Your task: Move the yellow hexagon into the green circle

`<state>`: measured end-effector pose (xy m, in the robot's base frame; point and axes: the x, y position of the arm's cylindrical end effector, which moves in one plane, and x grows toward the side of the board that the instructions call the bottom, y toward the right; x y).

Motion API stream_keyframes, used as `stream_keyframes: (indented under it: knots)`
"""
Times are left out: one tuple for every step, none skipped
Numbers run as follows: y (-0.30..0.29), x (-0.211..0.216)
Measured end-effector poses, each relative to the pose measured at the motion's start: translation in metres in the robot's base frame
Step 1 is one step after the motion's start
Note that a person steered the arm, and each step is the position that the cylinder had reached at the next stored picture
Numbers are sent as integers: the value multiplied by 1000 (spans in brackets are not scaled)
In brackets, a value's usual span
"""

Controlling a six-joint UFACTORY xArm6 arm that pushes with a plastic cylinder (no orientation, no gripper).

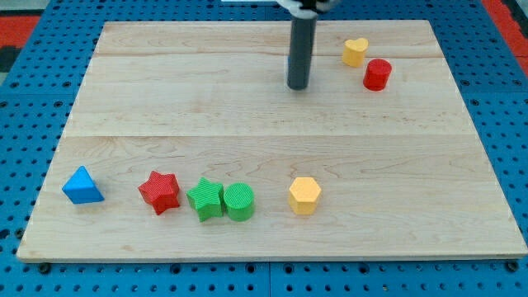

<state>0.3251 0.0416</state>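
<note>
A wooden tabletop [272, 148] is carrying eight blocks. Running left to right along the view's bottom are a blue triangle [82, 186], red star [160, 192], green star [205, 200] touching the green circle [239, 201], then the yellow hexagon [304, 195] sitting near the circle's right. My tip [298, 86] is hovering well apart toward the view's top (no pincer exists here), probably needing to reach the hexagon's right side. A yellow heart [355, 52] and red cylinder [378, 74] are sitting at the upper right.
</note>
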Motion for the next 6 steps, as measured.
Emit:
stream_keyframes:
  knots:
    - [-1,-17]
    - [20,76]
    - [23,202]
    - [1,229]
    - [-5,227]
    - [40,237]
